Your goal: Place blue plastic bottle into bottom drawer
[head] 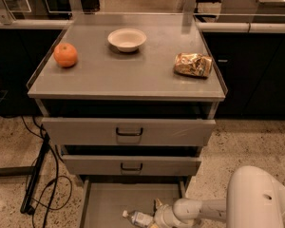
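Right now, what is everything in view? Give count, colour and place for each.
orange: one, orange, cabinet top, left side.
bowl: one, off-white, cabinet top, back middle.
snack bag: one, gold, crumpled, cabinet top, right side.
cabinet: one, grey, centre of view.
upper drawers: two, grey with dark handles, above the bottom drawer.
bottom drawer: one, grey, pulled out at floor level.
bottle: one, clear with white cap and pale blue label, lying in the bottom drawer near its front.
cables: several, black, on the floor left of the cabinet.
gripper: one, white, in the bottom drawer at the bottle.
arm: one, white, lower right.
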Controlling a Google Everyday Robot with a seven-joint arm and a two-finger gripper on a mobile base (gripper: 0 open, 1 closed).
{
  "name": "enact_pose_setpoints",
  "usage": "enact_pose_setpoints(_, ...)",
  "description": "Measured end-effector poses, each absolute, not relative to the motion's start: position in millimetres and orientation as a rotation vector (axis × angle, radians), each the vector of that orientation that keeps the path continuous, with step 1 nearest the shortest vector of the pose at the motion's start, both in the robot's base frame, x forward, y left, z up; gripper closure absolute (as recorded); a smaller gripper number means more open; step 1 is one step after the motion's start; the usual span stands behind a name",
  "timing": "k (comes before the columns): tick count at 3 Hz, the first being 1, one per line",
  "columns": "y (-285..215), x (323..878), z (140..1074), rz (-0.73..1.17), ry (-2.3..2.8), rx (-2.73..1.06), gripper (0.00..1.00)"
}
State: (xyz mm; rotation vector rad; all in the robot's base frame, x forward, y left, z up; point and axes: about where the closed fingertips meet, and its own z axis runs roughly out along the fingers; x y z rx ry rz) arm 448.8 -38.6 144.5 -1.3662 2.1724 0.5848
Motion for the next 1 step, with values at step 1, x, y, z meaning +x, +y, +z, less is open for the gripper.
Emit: enact_pose_setpoints(1,-38.6,448.8,144.5,0.585,2.172,-1.366,0.0)
